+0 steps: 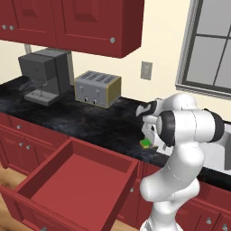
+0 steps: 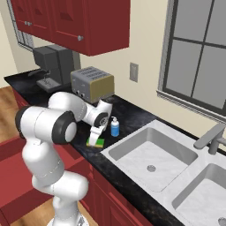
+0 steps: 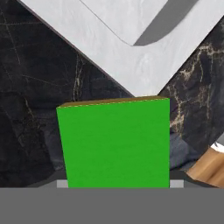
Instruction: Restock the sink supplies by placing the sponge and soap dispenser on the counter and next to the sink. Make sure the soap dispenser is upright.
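Observation:
The green sponge (image 2: pixel 96 142) lies low at the front edge of the black counter (image 2: pixel 132 115), just left of the sink (image 2: pixel 115 149). My gripper (image 2: pixel 95 137) points down onto it and looks shut on the sponge (image 3: pixel 113 144), which hides the fingertips in the hand view. The sponge (image 1: pixel 145 144) peeks out under my gripper (image 1: pixel 149 138) in the left base view. A blue soap dispenser (image 2: pixel 114 127) with a white pump stands upright on the counter behind the sponge, near the sink's left corner. The sink's pale rim (image 3: pixel 131 39) runs across the top of the hand view.
A silver toaster (image 1: pixel 98 88) and a grey coffee machine (image 1: pixel 45 74) stand at the back of the counter (image 1: pixel 90 122) to the left. Below it a red drawer (image 1: pixel 76 180) stands pulled open. A faucet (image 2: pixel 212 139) rises behind the two basins.

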